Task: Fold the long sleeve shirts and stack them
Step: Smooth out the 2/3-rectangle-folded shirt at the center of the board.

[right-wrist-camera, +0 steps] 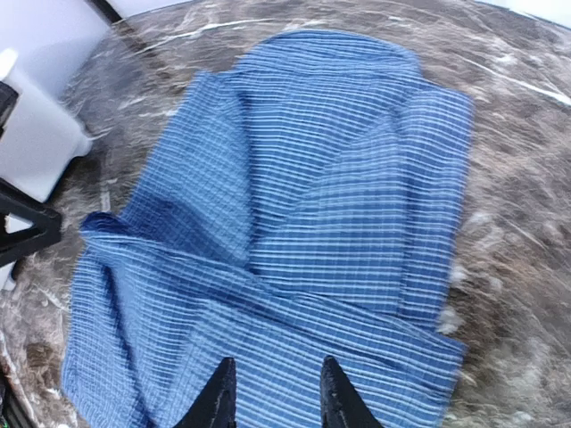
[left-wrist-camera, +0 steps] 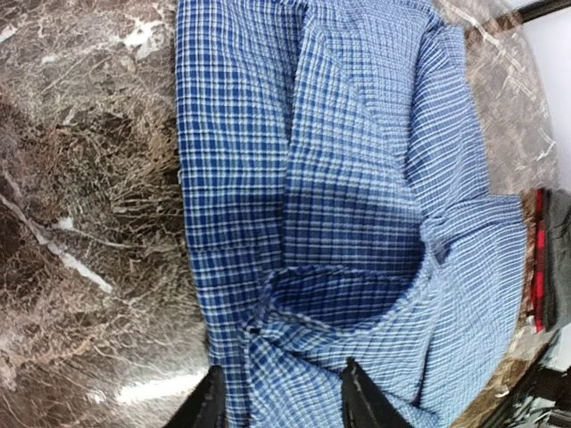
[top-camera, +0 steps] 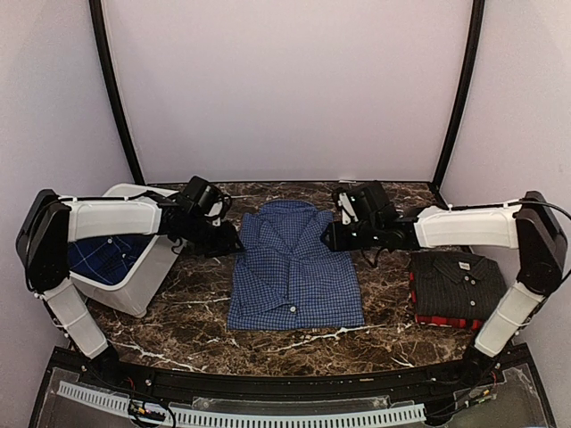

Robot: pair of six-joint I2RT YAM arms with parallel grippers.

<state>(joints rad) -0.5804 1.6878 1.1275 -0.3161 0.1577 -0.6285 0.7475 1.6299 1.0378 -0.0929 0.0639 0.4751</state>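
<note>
A blue-and-white check shirt [top-camera: 294, 267] lies folded flat on the marble table, collar toward the far side. My left gripper [top-camera: 234, 239] hovers at its far left corner and is open. In the left wrist view its fingertips [left-wrist-camera: 211, 401] straddle the collar end of the check shirt [left-wrist-camera: 357, 178] without pinching it. My right gripper [top-camera: 332, 234] is open at the shirt's far right corner, its fingertips [right-wrist-camera: 219, 397] apart just above the check shirt [right-wrist-camera: 303, 196]. A folded black pinstripe shirt [top-camera: 455, 275] lies on a red-and-black plaid shirt [top-camera: 442, 321] at the right.
A white plastic bin [top-camera: 134, 294] stands tilted at the left with dark blue checked cloth [top-camera: 107, 254] inside. The stack's red edge [left-wrist-camera: 538, 259] shows at the right of the left wrist view. Black frame posts [top-camera: 114, 89] rise at the back corners.
</note>
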